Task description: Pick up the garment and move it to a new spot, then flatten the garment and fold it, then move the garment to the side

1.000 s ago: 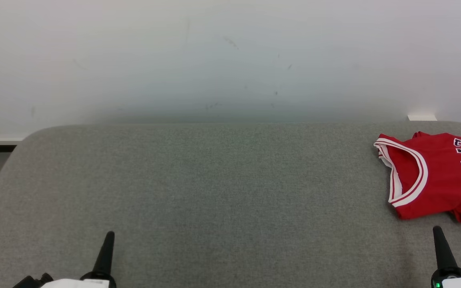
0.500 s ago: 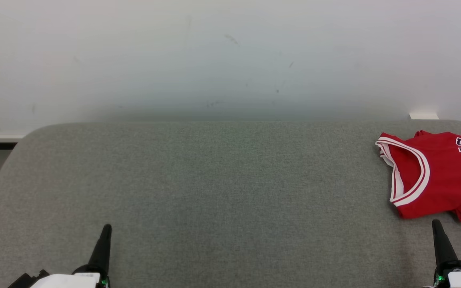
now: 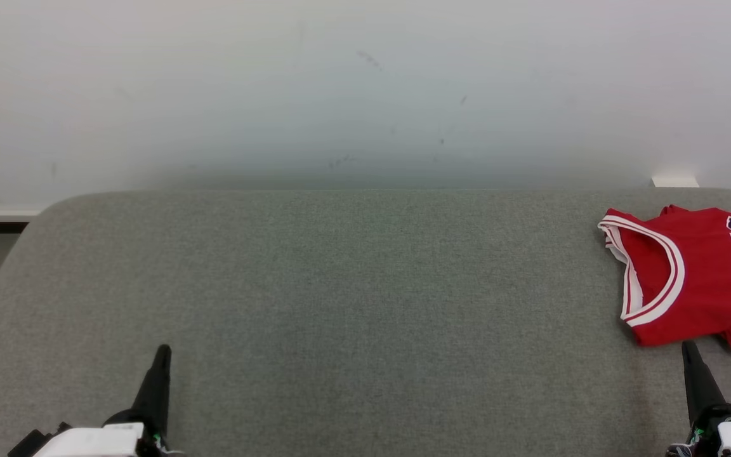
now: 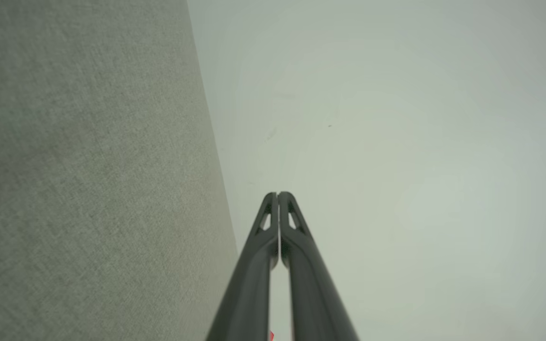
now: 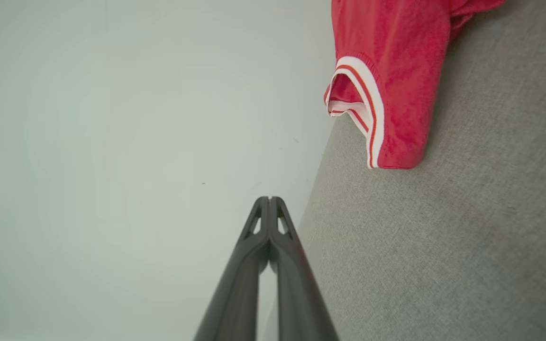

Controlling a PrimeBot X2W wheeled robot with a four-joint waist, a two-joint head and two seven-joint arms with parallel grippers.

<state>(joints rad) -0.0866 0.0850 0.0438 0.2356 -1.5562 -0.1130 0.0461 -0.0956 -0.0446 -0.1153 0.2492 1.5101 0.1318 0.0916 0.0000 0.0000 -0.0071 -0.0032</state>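
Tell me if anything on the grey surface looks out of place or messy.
The red jersey lies sideways at the right end of the grey surface, cut by the head view's edge, its near hem rumpled. Nothing else stands out.

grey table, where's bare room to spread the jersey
Bare: middle and left of the grey fabric-covered table, from the left hand across to the red white-trimmed jersey. Crowded: the right edge, where that jersey lies just beyond the right hand.
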